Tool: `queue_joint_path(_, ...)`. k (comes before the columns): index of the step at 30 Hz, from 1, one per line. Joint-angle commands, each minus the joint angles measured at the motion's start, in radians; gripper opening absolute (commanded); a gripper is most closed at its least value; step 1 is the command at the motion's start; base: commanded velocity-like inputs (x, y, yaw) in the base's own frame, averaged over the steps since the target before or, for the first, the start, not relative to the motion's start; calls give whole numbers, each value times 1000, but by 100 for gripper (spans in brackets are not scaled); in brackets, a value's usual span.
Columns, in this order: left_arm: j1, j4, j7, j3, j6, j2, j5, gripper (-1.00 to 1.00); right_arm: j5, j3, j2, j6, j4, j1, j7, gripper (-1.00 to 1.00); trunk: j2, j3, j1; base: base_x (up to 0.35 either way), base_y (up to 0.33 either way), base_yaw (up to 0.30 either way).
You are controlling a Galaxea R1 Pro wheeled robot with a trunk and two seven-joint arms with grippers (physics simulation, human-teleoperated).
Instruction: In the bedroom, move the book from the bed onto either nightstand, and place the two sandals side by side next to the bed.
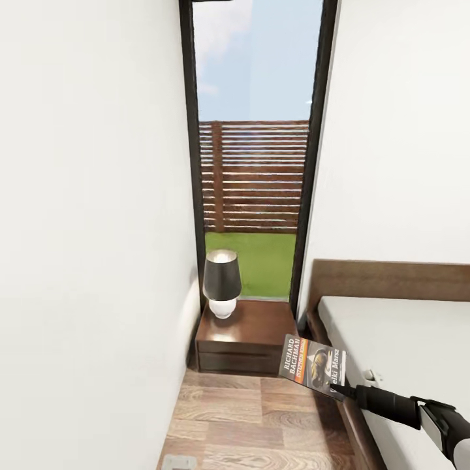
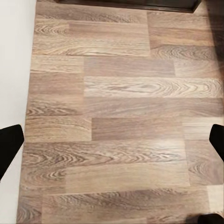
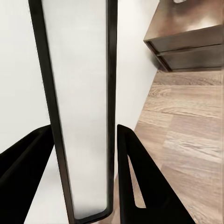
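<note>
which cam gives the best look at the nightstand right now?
Head view. The whole nightstand shows there: bare top carrying a lamp, drawer fronts, the held book just short of it. Right wrist view catches one corner and the drawer fronts past the gripped book's edge. Left wrist view has at most a dark strip beyond the floorboards.

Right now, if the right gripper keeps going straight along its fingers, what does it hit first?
Probably the white wall on the left. The right gripper, shut on the book, points left across the wood floor toward that wall, with the nightstand off to the side. Depth is unclear; the book's far edge would arrive first.
</note>
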Motion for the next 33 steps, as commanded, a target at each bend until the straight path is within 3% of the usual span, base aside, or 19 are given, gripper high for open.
queue_joint_path(1, -1, 2, -2, -7, -4, 0, 10, 100, 2, -10, 0, 11, 0, 0, 4, -100, -1, 0, 1, 347, -54, 0)
queue_joint_path(33, -1, 2, -2, -8, -4, 0, 10, 100, 2, -10, 0, 11, 0, 0, 4, -100, -1, 0, 1, 339, -120, 0)
